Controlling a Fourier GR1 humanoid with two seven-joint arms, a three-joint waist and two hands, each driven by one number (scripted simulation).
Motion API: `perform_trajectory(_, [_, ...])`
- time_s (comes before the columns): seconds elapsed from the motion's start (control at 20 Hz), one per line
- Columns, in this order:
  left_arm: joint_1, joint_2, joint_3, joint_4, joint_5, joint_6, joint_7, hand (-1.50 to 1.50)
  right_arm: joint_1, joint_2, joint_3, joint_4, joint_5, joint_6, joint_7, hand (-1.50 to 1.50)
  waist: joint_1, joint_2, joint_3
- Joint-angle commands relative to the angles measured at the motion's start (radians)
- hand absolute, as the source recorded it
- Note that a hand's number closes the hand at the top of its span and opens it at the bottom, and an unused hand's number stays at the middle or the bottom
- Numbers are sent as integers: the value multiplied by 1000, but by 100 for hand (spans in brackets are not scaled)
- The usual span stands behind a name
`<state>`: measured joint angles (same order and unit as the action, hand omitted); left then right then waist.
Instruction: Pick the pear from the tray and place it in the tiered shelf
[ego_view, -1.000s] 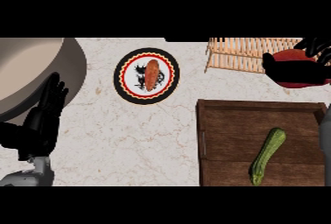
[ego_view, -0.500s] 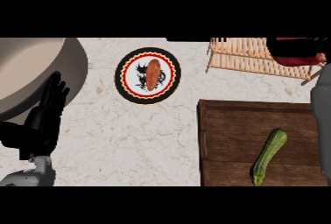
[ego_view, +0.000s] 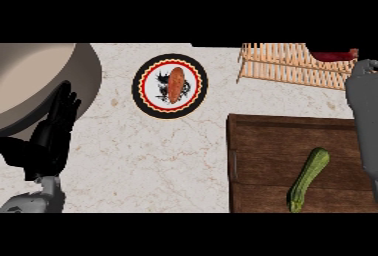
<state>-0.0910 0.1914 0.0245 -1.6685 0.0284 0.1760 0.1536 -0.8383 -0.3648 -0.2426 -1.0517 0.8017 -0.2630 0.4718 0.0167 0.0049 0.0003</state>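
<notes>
Since the earlier frame our right forearm (ego_view: 365, 120) has risen along the right edge; its hand is hidden, so we cannot tell its state. We can see only a sliver of the pear, at the top right. Only a courgette (ego_view: 308, 179) lies on the wooden tray (ego_view: 266, 150). Beyond it the slatted shelf (ego_view: 291, 65) is cut off at the top. Our left hand (ego_view: 52, 132) rests open at the left.

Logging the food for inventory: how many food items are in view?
3: a zucchini on the wooden tray, a reddish-brown item on the plate, and the pear, partly visible at the top right.
</notes>
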Motion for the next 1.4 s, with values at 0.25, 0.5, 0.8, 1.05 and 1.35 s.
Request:
perform_trajectory(0.25, [-46,-30,-18,37,-29,10,7,0,-107,2,-119,326,-63,-215,-160,150,9,8,1])
perform_trajectory(0.5, [3,-18,13,-6,-5,-17,1,0,-161,-47,-136,442,-136,-100,-227,-150,1,0,0])
perform_trajectory(0.8, [-35,-47,-23,16,-56,14,10,0,-242,-55,-179,594,-181,-144,-362,-150,11,5,1])
perform_trajectory(1.05, [30,-21,5,-50,-28,-22,6,0,-234,-78,-225,522,-272,-107,-440,-150,1,-2,0])
perform_trajectory(1.35, [24,-26,28,17,-27,-22,-20,0,-229,-101,-235,356,-317,-118,-305,-150,-25,-11,-1])
